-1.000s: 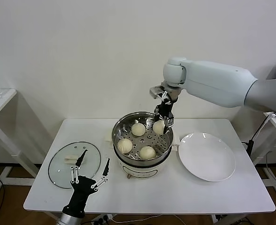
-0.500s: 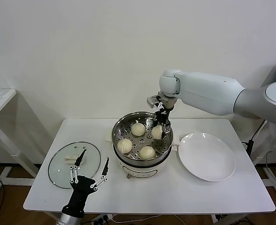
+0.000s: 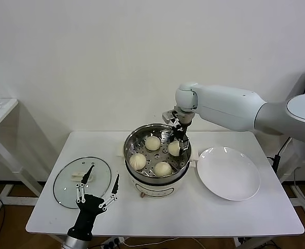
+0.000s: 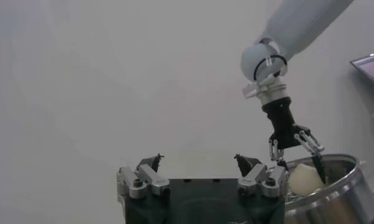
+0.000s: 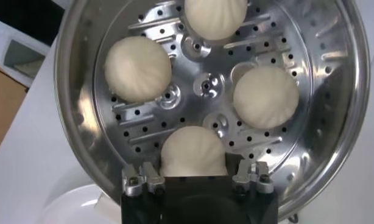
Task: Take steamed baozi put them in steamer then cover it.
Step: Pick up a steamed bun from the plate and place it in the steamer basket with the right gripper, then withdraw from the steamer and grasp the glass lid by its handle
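Left gripper (image 3: 98, 189) sits nearest, held up high at the front edge of the table (image 3: 256, 218) with its fingers spread wide and nothing in them, waiting just in front of the glass lid (image 3: 74, 181), which lies flat on the tabletop well left of the steamer (image 3: 129, 150). Moving back, the steamer's perforated tray carries three steamed baozi (image 5: 139, 67) resting free on it, spaced around the middle. And the fourth baozi (image 5: 192, 152) is down at the tray's right side, with the right gripper (image 3: 177, 141) reaching in from behind and opening around it; whether it rests on the tray is hard to tell. Beside the steamer on the right, the white plate (image 3: 230, 174) holds no buns. So the loading looks nearly done: what is left is letting go of this last bun, clearing the arm, and setting the lid on top.
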